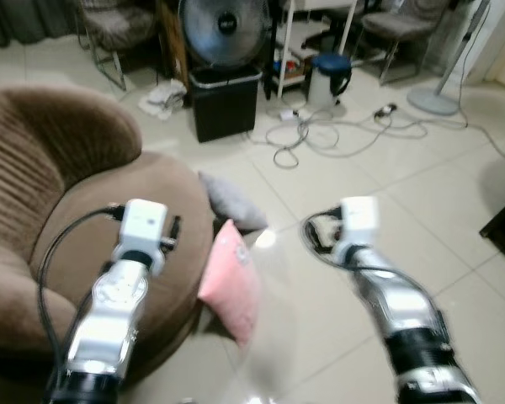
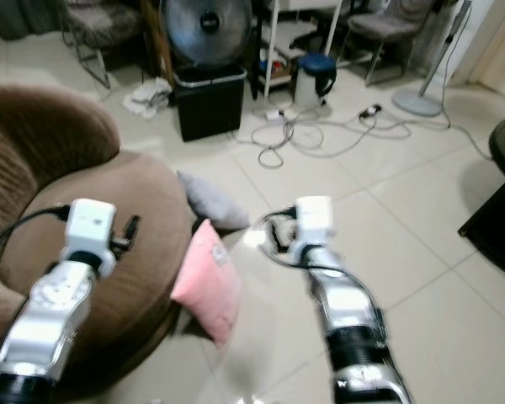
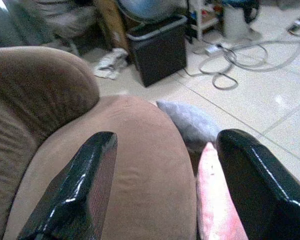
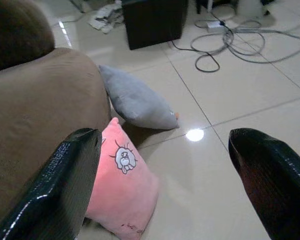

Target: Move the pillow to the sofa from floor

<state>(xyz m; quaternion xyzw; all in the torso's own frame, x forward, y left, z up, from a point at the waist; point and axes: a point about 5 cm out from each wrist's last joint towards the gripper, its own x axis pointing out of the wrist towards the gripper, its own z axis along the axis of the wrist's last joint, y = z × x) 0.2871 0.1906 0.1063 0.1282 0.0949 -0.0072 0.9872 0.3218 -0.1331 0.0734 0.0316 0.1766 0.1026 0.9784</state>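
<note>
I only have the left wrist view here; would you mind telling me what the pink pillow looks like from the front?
Observer: The pink pillow leans against the brown sofa, standing on the tiled floor, and carries a small cartoon face print.
Operator: Thank you. Where is the right gripper?
Observer: The right gripper is open, held above the floor with the pink pillow showing beside one finger; it holds nothing.
Operator: And is the grey pillow touching the pink one?
Observer: The grey pillow lies on the floor behind the pink one, also against the sofa; whether they touch I cannot tell.
</note>
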